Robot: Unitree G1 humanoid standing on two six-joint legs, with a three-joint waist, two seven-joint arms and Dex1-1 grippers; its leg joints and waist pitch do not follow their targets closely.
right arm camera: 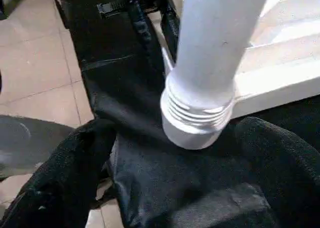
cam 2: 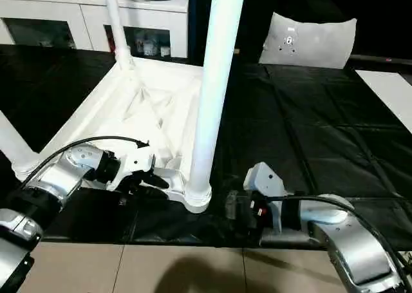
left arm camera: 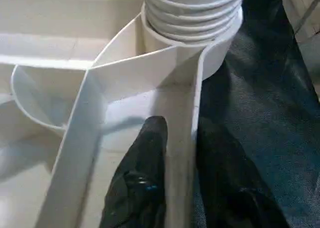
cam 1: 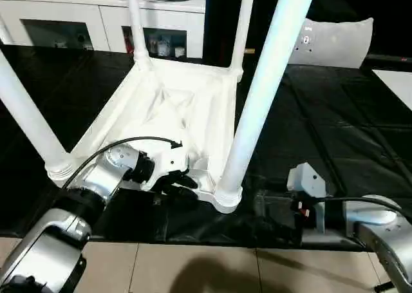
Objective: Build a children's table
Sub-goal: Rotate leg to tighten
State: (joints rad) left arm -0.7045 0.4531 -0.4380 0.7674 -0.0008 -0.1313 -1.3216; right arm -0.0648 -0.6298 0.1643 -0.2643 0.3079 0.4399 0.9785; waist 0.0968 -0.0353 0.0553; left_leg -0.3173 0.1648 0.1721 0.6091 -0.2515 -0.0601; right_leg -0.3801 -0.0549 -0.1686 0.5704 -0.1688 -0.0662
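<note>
Your children's table (cam 1: pixel 174 106) lies upside down on the black mat (cam 1: pixel 335 125), ribbed underside up, with its white legs standing in the corner sockets. The head views give you the layout: the nearest leg (cam 1: pixel 257 113) rises from the near corner socket (cam 1: pixel 226 196), your left pincer (cam 1: pixel 180 177) sits at the near edge just beside that socket, and your right pincer (cam 2: pixel 235 206) hovers above the mat on the other side of the same leg. The left wrist view adds what the head views cannot: one black finger (left arm camera: pixel 142 173) lies inside the table's edge wall (left arm camera: pixel 187 138) and the other outside, so the left pincer stands narrow, straddling that wall; you cannot tell whether it has clamped on it. The right wrist view shows the threaded collar (right arm camera: pixel 197 112) at the foot of the leg between the two widely spread fingers (right arm camera: pixel 65 173), which are clear of it. White cabinets (cam 1: pixel 96 16) with glass doors and a grey-white panel (cam 2: pixel 309 38) stand behind. You can read no writing or labels anywhere
</note>
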